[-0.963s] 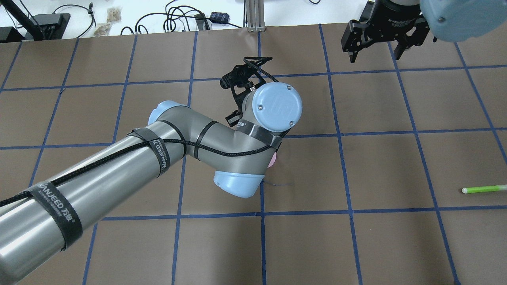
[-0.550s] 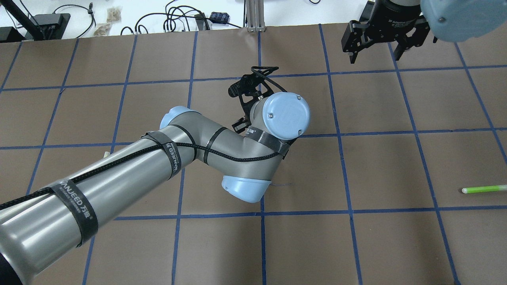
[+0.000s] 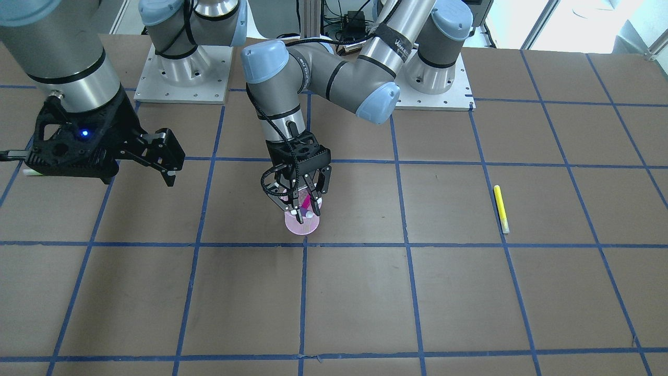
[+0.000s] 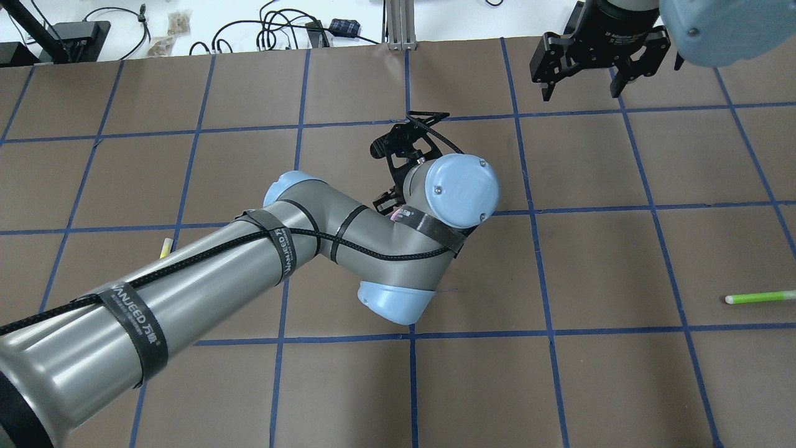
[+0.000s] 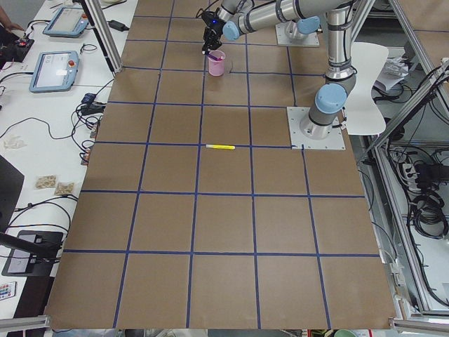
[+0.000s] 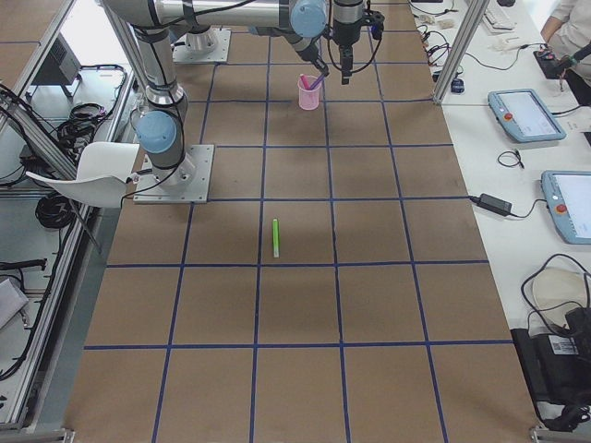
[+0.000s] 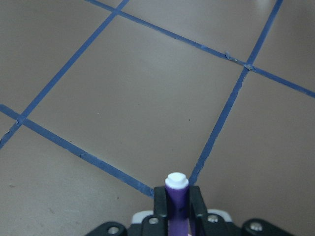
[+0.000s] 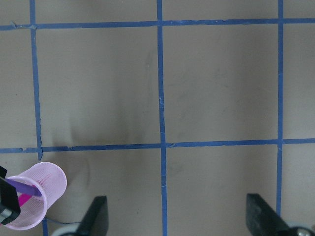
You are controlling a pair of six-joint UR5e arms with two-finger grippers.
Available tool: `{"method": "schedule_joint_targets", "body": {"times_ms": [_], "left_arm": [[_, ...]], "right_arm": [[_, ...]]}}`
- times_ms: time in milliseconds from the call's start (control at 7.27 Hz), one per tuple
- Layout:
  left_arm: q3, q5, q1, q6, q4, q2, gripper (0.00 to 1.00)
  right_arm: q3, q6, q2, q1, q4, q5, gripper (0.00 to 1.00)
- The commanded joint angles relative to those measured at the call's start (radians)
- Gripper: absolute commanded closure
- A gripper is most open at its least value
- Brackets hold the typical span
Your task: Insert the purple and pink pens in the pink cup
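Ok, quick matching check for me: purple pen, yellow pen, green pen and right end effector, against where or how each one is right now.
Things:
1. purple pen
2. yellow pen
3. green pen
4. right end effector

Places or states:
A. open, holding nothing
B. lying flat on the robot's right side
C. between the fingers of the left end effector, lower end in the pink cup
D. lying flat on the robot's left side

Pairs: 1-C, 2-D, 3-B, 4-A
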Motion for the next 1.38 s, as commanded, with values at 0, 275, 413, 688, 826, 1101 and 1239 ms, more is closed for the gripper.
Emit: {"method": "schedule_joint_targets", "body": {"times_ms": [0, 275, 413, 688, 826, 1101, 1239], "left_arm": [[0.006, 0.0, 0.001, 0.016, 0.004, 0.022, 0.0], [0.029, -0.018, 0.027, 0.202, -0.012, 0.054, 0.0], [0.052, -0.13, 0.11, 0.267, -0.124, 0.075, 0.0], [0.163, -0.231, 0.258, 0.649, -0.432, 0.146, 0.0], [0.2, -0.237, 0.321, 0.675, -0.561, 0.178, 0.0], [0.217, -0.394, 0.445, 0.689, -0.645, 0.232, 0.0], [0.219, -0.439, 0.511, 0.733, -0.692, 0.262, 0.0]], "right_arm": [[0.001, 0.0, 0.001, -0.001, -0.002, 0.001, 0.0], [0.001, 0.0, 0.001, -0.001, -0.002, 0.001, 0.0], [0.001, 0.002, 0.0, -0.001, -0.002, 0.001, 0.0], [-0.002, 0.017, -0.002, 0.009, 0.009, 0.023, 0.0], [-0.002, 0.053, -0.003, 0.011, 0.003, 0.065, 0.0], [0.001, 0.057, -0.006, 0.011, -0.001, 0.067, 0.0], [0.007, 0.057, -0.005, 0.011, -0.001, 0.066, 0.0]]}}
